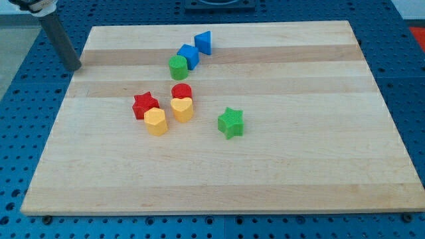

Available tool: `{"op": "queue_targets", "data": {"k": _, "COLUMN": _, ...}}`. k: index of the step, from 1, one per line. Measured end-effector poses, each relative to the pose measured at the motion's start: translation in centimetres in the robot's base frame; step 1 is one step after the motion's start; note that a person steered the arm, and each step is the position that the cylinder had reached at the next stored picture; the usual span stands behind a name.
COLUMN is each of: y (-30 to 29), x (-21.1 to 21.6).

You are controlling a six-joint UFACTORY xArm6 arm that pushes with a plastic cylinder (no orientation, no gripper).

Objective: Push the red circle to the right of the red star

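Note:
The red circle [181, 91] sits near the board's middle, just up and to the right of the red star [145, 105] with a small gap between them. A yellow heart [182, 109] touches the red circle from below. A yellow hexagon [155, 121] sits against the red star's lower right. My tip [75, 67] is at the view's upper left, by the board's left edge, far up and left of the red star and apart from every block.
A green circle [178, 67], a blue cube [188, 56] and a blue triangle [204, 42] form a diagonal line above the red circle. A green star [231, 123] lies to the right of the yellow heart. The wooden board [299, 166] rests on a blue perforated table.

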State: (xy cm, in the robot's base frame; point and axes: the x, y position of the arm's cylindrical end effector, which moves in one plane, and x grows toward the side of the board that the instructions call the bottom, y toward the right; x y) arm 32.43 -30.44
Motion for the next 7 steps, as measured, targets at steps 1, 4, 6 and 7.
{"op": "queue_targets", "data": {"k": 1, "y": 9.6, "x": 2.8}}
{"op": "queue_targets", "data": {"k": 4, "y": 20.9, "x": 6.9}}
{"op": "queue_targets", "data": {"k": 6, "y": 28.5, "x": 6.4}}
{"op": "queue_targets", "data": {"k": 7, "y": 34.4, "x": 7.9}}
